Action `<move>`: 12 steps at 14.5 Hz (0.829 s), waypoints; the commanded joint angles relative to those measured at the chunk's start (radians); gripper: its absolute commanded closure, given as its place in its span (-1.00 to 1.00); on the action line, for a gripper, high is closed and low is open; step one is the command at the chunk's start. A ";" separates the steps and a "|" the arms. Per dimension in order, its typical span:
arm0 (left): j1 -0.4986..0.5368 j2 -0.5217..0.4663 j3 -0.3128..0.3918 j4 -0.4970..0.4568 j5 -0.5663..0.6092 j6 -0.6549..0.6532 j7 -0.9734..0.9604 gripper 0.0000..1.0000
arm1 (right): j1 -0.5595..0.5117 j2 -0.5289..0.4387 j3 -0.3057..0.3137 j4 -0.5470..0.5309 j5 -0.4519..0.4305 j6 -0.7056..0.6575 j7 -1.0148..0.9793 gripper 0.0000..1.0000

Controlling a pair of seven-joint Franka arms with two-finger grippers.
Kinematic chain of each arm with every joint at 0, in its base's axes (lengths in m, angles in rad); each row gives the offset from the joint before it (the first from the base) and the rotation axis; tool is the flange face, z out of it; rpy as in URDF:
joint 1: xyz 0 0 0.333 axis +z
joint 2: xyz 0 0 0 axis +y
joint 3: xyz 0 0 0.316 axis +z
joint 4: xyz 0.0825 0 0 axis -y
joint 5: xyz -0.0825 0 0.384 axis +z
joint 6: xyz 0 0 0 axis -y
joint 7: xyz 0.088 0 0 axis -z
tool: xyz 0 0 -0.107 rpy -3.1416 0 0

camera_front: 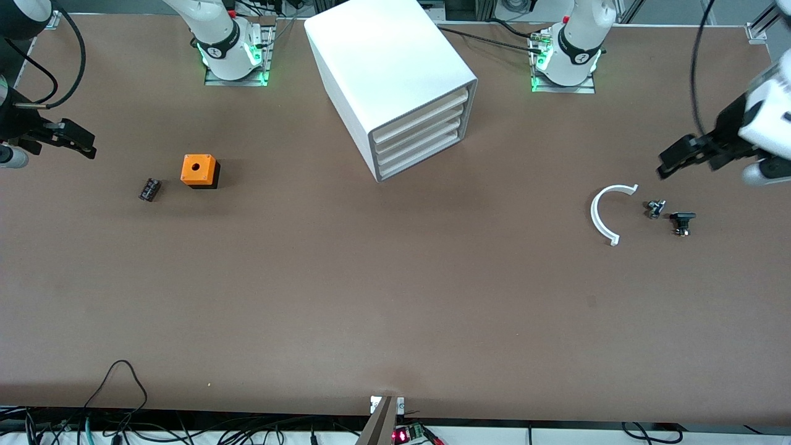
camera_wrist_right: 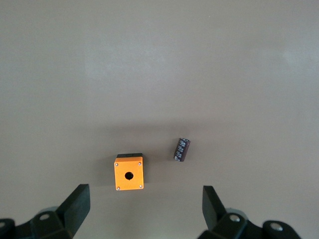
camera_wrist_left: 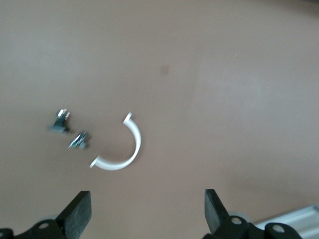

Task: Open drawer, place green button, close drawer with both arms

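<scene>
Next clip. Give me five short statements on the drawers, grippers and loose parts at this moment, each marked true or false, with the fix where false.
1. All four drawers of the cabinet, the lowest drawer included, are shut. True.
2. The left gripper holds the white curved piece. False: it is open and empty, up over the table near that piece.
3. The orange cube stands toward the right arm's end of the table, beside the small dark block. True.
4. The right gripper is shut on the orange cube. False: it is open, holding nothing.
5. The orange cube sits inside a drawer. False: it stands on the table.
</scene>
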 commanded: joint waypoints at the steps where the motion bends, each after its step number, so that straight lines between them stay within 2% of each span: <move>1: -0.008 -0.003 0.028 0.051 -0.002 -0.088 0.073 -1.00 | -0.002 -0.006 -0.002 -0.008 0.023 0.025 -0.020 -1.00; 7: -0.008 0.008 0.028 0.051 0.006 -0.060 0.113 -1.00 | -0.001 -0.002 -0.002 0.052 0.023 0.010 -0.005 -1.00; 12: 0.051 0.037 0.033 0.055 0.004 -0.059 0.136 -1.00 | -0.001 -0.035 -0.004 0.015 0.026 0.005 0.030 -1.00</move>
